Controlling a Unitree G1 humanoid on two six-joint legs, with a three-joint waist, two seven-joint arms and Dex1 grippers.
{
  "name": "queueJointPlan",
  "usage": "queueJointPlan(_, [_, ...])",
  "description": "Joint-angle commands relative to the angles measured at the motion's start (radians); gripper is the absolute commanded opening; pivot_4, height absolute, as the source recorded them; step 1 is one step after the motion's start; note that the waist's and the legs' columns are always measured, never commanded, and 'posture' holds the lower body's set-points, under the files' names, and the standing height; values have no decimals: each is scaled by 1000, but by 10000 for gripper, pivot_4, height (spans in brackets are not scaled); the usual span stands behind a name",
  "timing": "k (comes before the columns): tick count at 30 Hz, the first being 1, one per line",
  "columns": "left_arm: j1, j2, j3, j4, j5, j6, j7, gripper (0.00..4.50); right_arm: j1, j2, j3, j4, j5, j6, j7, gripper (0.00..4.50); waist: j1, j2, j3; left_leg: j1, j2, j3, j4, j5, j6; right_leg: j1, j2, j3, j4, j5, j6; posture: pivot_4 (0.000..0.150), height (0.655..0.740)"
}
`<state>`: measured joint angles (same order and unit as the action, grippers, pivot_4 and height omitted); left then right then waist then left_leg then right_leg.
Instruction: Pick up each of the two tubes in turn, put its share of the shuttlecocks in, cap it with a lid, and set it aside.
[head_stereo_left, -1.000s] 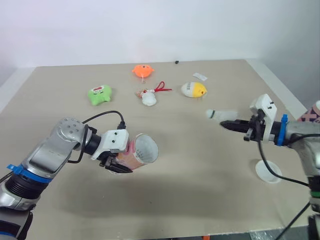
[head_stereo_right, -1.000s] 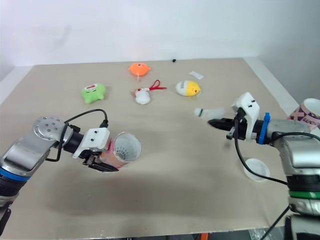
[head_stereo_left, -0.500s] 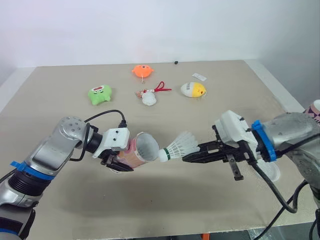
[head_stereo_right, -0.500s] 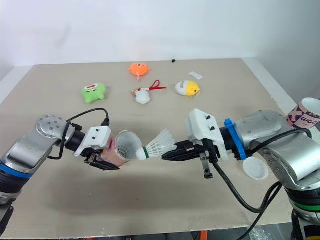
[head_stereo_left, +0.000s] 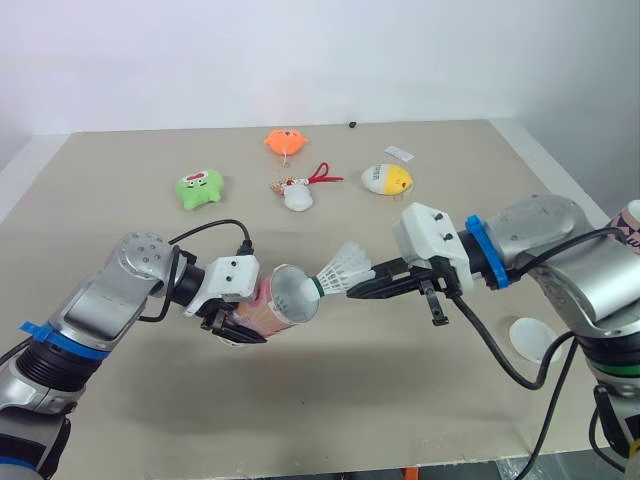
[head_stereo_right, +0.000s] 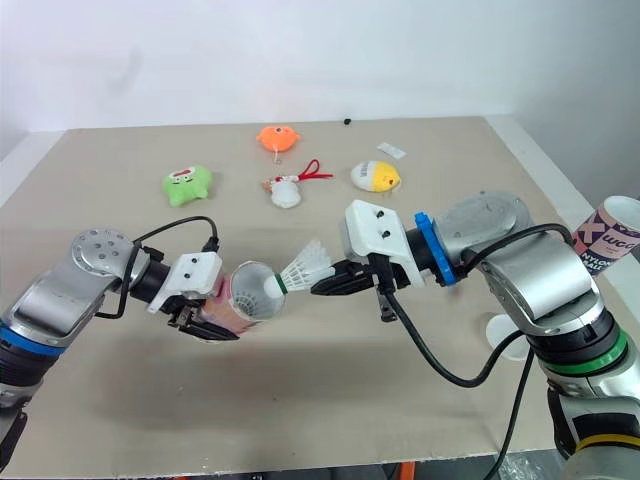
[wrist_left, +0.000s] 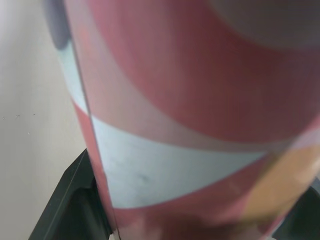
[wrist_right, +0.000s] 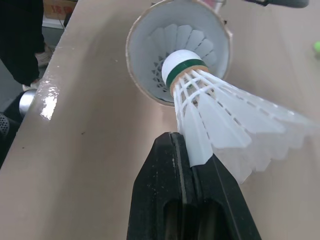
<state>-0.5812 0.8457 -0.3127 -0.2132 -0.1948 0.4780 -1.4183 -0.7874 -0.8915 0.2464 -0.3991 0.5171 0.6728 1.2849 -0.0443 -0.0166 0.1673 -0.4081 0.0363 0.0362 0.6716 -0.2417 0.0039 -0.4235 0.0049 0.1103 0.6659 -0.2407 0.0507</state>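
Shuttlecock (head_stereo_left: 345, 268) is pinched by its feathers in the right gripper (head_stereo_left: 368, 289), cork tip right at the mouth of the tube (head_stereo_left: 278, 303) that's clamped sideways in the left gripper (head_stereo_left: 232, 326) above the table (head_stereo_left: 420, 400), so loading looks underway and a straight push inward seems called for next.

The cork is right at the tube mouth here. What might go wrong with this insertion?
1. The right gripper pinches only the skirt's edge of the shuttlecock, so pushing may bend feathers or let it twist.
2. Its cork looks off-centre at the mouth of the tilted tube held by the left gripper, so the skirt may catch the rim.
3. The inner shuttlecock may stop it nesting if the two are misaligned.
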Motion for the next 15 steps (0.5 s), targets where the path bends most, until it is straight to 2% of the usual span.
queueJointPlan(1, [3,-3,-13,1,6,-2,7,30452,-51,14,13,-21,-7,-2,23,1250,0,0,0,0,0,0,0,0,0,0,0,0,0,0,0,1500,7400])
queueJointPlan(8, [-7,-9,-17,12,8,-6,5,30452,-111,69,42,-17,8,30,52,1250,1,0,0,0,0,0,0,0,0,0,0,0,0,0,0,1500,7400])
queueJointPlan(15, [-5,-8,-14,8,8,-1,6,30452,-140,119,145,57,-95,-23,79,1250,1,0,0,0,0,0,0,0,0,0,0,-1,1,0,0,1500,7400])
